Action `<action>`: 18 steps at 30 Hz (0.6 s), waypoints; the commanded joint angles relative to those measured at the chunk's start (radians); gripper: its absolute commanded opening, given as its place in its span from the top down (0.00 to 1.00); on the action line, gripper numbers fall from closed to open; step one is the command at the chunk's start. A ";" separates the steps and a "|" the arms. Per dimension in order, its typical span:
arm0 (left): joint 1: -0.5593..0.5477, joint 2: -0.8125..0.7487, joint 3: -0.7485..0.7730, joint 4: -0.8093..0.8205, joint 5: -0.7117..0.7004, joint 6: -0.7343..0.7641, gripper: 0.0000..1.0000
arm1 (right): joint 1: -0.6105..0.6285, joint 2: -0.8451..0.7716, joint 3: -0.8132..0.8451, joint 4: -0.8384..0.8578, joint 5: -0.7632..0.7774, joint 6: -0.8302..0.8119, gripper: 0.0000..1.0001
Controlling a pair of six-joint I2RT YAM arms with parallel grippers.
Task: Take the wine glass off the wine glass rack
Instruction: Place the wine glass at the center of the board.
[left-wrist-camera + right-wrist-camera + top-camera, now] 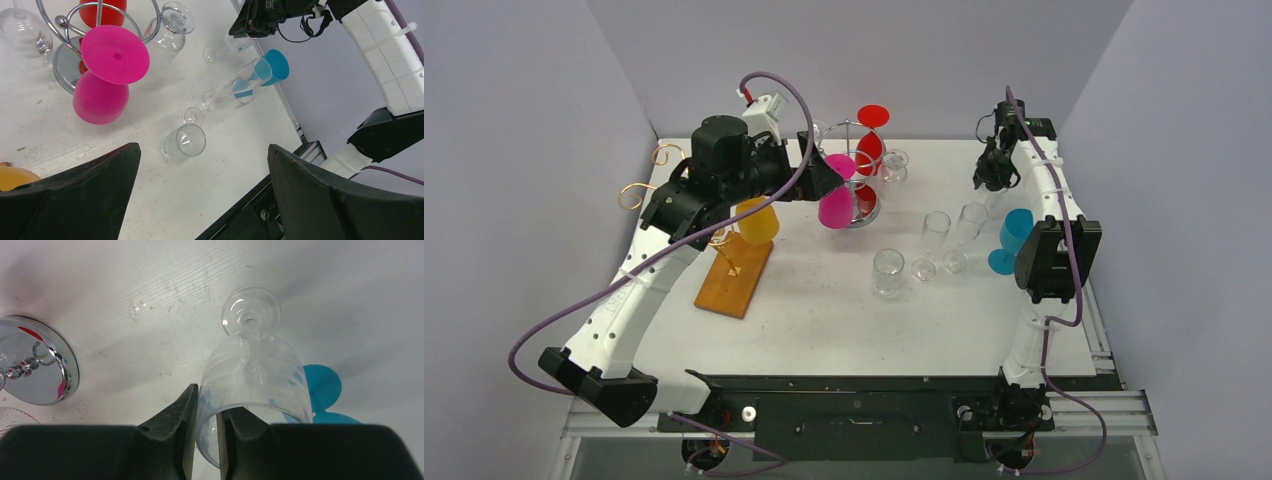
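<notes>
Letting go of the clear wine glass (255, 370) at its rim, the right end effector (205, 440) is narrow; the left end effector (202, 150), wide, faces the rack (60, 65) holding a pink glass (97, 100).

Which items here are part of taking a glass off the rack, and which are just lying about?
In the job: chrome rack, pink glass and red glasses on it, open left gripper, right gripper letting go of a clear glass.
Lying about: blue glass, clear tumbler, orange glass, wooden board.
</notes>
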 commanded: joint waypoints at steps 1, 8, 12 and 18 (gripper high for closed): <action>-0.003 -0.015 -0.006 0.031 0.002 0.004 0.04 | -0.004 -0.013 0.038 0.015 0.009 -0.004 0.82; -0.003 -0.024 -0.013 0.034 0.005 -0.002 0.04 | -0.004 -0.017 0.048 0.008 0.008 -0.002 0.75; -0.003 -0.028 -0.014 0.036 0.004 -0.005 0.04 | -0.004 -0.028 0.055 0.009 0.010 0.001 0.71; -0.003 -0.030 -0.022 0.046 0.003 -0.012 0.04 | -0.004 -0.038 0.104 -0.003 0.012 0.010 0.67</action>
